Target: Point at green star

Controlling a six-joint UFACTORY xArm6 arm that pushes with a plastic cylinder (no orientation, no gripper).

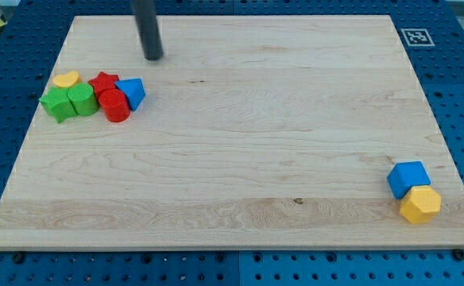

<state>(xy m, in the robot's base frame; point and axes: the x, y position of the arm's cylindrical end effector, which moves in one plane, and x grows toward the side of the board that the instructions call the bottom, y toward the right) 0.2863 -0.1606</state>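
Green star [57, 104] sits at the far left of the block cluster near the wooden board's [240, 135] left edge, untouched by the arm's rod

Largest is the wooden board, lying on a blue pegboard table [454, 48] that carries a small black-and-white marker [417, 36] at the view's top right. The dark rod comes down from the top, its tip [153, 58] resting on bare wood above and to the right of the cluster, apart from every block; the arm has no pincer, so nothing is grasped. Beside the star are a green block [82, 100], a red star [102, 83], a red cylinder [116, 106], a blue triangular block [132, 92] and a yellow heart-like block [66, 79]. At bottom right, a blue cube [408, 178] touches a yellow hexagonal block [419, 205]
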